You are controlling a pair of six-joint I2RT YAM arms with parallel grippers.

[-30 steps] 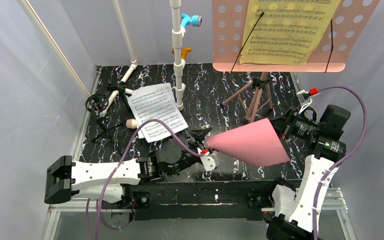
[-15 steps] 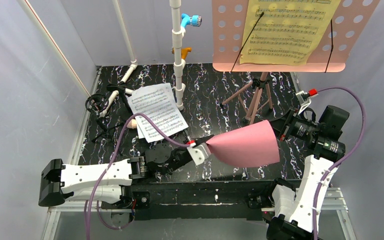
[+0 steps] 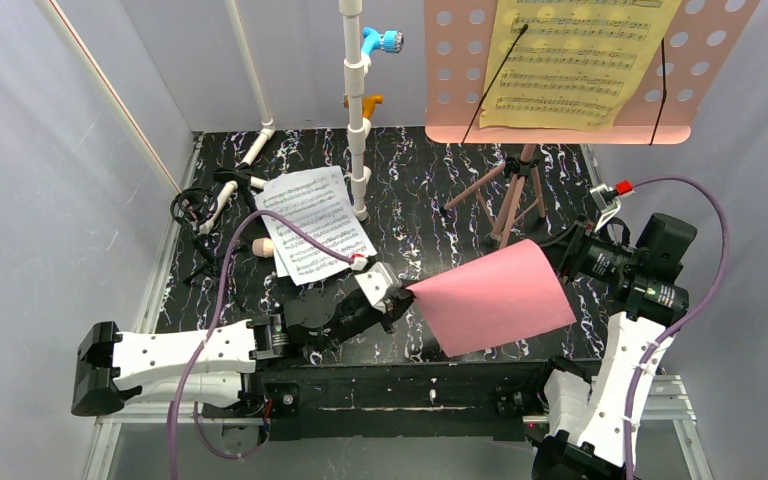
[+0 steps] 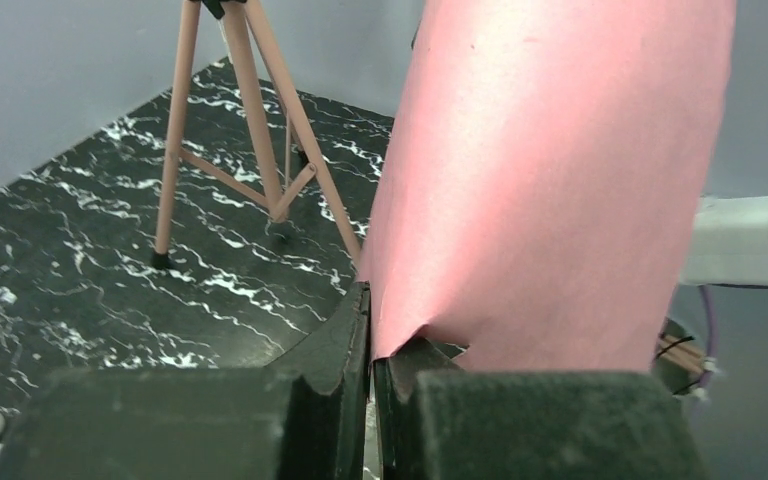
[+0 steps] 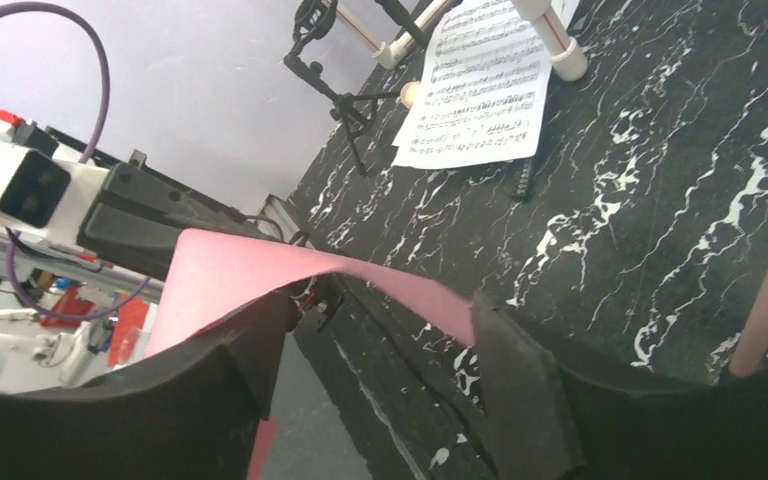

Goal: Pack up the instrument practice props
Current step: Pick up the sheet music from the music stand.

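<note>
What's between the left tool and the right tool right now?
Only the pink paper sheet, spanning the gap in the top view. The left tool is shut on its left corner; the right tool stands open around its right edge.

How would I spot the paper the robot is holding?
Find the tall pink music stand at the back right. In front of its tripod, the left gripper pinches a curved pink sheet aloft. It looks plain, unlike the printed white pages lying flat.

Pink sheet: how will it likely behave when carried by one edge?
Probably floppy: the pink sheet bows out from the pinch of the left claw. Likely light, since that small pinch holds it up. It may tear where it crumples at the pinch.
</note>
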